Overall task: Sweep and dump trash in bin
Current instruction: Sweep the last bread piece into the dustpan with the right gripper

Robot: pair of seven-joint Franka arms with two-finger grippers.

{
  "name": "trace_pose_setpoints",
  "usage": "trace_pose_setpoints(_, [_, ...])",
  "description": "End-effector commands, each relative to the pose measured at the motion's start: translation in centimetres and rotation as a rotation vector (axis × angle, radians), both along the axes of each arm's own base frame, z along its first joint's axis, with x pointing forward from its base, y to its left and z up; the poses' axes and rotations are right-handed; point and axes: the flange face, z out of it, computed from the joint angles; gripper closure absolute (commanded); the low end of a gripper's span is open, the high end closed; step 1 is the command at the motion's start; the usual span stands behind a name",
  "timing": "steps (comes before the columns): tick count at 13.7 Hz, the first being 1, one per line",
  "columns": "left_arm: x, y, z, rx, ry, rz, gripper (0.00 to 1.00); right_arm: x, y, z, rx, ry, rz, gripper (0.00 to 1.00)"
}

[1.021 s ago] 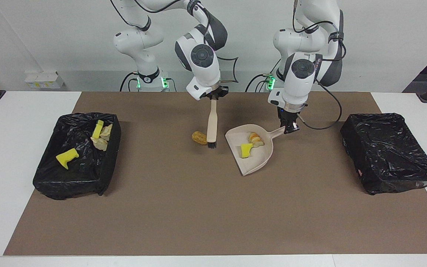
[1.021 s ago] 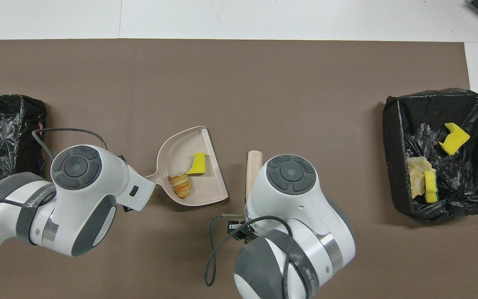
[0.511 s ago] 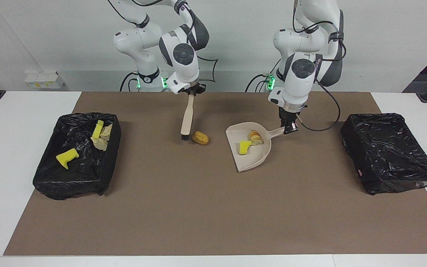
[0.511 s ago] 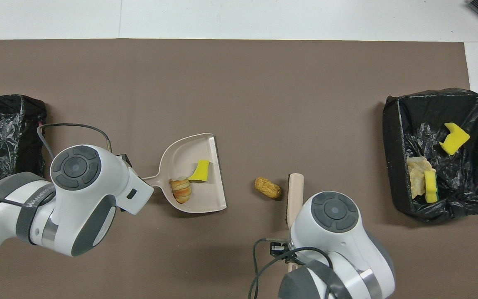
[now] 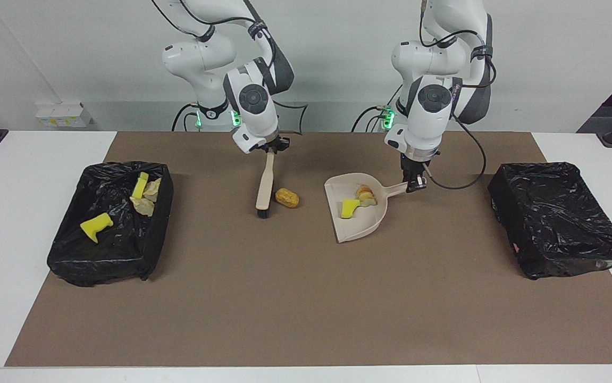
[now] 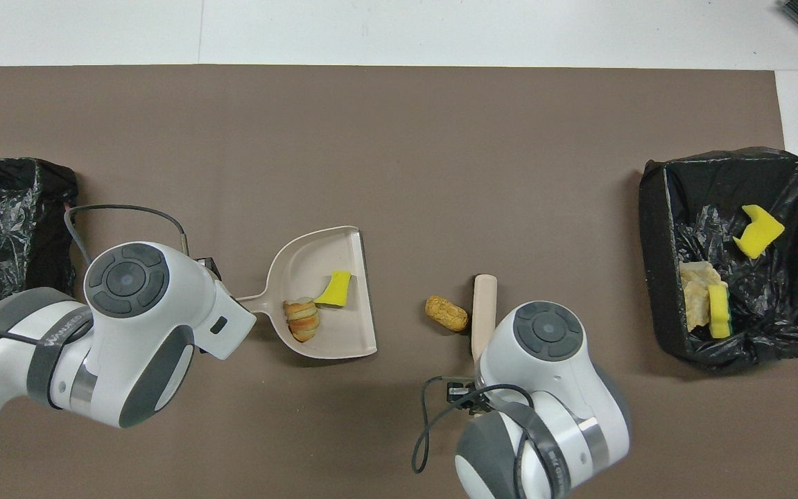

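I see the right hand (image 5: 270, 149) clamped on the handle of the beige long-handled brush (image 5: 264, 184), whose dark bristles rest on the brown surface (image 5: 295, 298) just beside the tan-orange bread roll (image 5: 286, 198). My left hand (image 5: 415, 183) grips the handle of the beige plastic dustpan (image 5: 365, 222), which lies on the roll's left-arm side, near it but apart. In the dustpan sit a bright yellow foam chunk (image 5: 349, 208) and a croissant (image 5: 366, 195). More scraps lie in the black-lined bin (image 5: 108, 250) at the right arm's end.
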Motion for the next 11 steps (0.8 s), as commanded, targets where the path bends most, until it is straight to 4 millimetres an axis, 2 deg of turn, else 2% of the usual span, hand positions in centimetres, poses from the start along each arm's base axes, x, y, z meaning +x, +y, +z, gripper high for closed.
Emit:
trace_pose_setpoints(1, [-0.9, 0.5, 0.4, 0.011, -0.015, -0.011, 1.00, 0.7, 5.3, -1.2, 0.027, -0.010, 0.079, 1.00])
trace_pose_setpoints(4, [-0.9, 0.7, 0.3, 0.012, -0.014, -0.008, 1.00, 1.0, 10.0, 0.6, 0.109, -0.029, 0.096, 1.00])
trace_pose_setpoints(6, [-0.8, 0.8, 0.3, 0.010, -0.017, -0.004, 1.00, -1.0, 14.3, 2.6, 0.160, -0.043, 0.139, 1.00])
trace_pose_setpoints(7, [-0.8, 0.9, 0.3, 0.011, -0.015, -0.002, 1.00, -1.9, 15.6, 3.1, 0.161, -0.050, 0.144, 1.00])
trace_pose_setpoints(9, [-0.7, 0.9, 0.3, 0.010, -0.017, 0.001, 1.00, -2.3, 16.9, 4.2, 0.163, -0.064, 0.125, 1.00])
trace_pose_setpoints(11, [-0.5, 1.2, 0.5, 0.008, -0.022, 0.035, 1.00, -2.0, 16.5, 4.7, 0.158, -0.063, 0.120, 1.00])
